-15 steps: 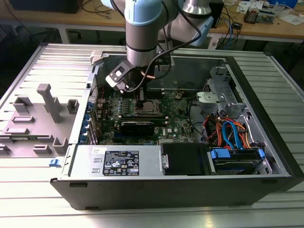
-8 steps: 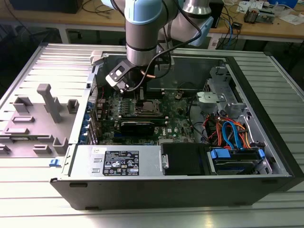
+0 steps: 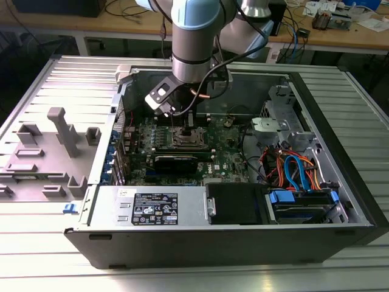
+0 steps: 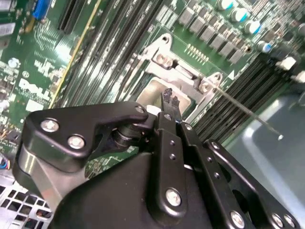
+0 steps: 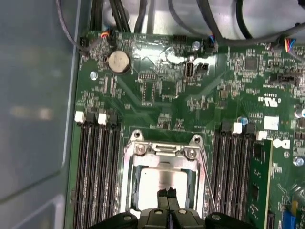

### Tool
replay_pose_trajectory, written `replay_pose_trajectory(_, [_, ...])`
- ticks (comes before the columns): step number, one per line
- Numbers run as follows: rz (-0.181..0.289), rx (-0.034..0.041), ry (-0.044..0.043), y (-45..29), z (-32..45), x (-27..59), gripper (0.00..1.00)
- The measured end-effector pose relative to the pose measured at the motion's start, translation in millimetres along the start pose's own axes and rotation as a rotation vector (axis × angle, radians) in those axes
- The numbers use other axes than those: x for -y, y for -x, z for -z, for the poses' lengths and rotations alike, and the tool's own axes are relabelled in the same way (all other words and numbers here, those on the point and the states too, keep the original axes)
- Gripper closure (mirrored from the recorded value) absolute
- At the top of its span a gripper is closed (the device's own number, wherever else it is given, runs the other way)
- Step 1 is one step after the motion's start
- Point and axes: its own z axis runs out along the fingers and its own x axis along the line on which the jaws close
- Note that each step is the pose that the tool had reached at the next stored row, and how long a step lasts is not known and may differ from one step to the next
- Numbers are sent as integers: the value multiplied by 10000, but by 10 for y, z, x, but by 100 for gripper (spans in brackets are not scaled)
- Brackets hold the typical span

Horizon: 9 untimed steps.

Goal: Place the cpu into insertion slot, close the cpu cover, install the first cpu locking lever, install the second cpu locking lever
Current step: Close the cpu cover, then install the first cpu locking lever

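From my station I see the gripper (image 5: 167, 193) hanging just over the insertion slot (image 3: 189, 139) inside the open computer case (image 3: 340, 201), its jaws drawn narrow with the fingertips (image 4: 167, 98) pressed together and nothing between them. The cpu (image 5: 159, 177) lies seated in the slot, its pale face showing through the window of the cpu cover (image 5: 129, 176), which lies flat over it on the green motherboard (image 5: 157, 95). A thin locking lever (image 5: 206, 174) angles away from the socket's edge, out over the neighbouring memory slots (image 5: 95, 171).
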Motion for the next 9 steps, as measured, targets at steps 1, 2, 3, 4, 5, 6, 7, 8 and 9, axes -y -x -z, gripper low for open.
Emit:
replay_pose_trajectory(1, [-1,0,0,0,0,0,89])
replay_pose_trajectory(2, [-2,1,-1,0,1,0,89])
replay_pose_trajectory(3, [-1,1,0,0,0,-3,89])
replay_pose_trajectory(4, [-1,0,0,0,0,-6,89])
replay_pose_trajectory(5, [-1,1,0,0,0,-6,89])
replay_pose_trajectory(6, [-1,1,0,0,0,-6,89])
replay_pose_trajectory(7, [-1,1,0,0,0,-6,89])
replay_pose_trajectory(8, [-1,0,0,0,0,-6,89])
replay_pose_trajectory(9, [-1,0,0,0,0,-6,89])
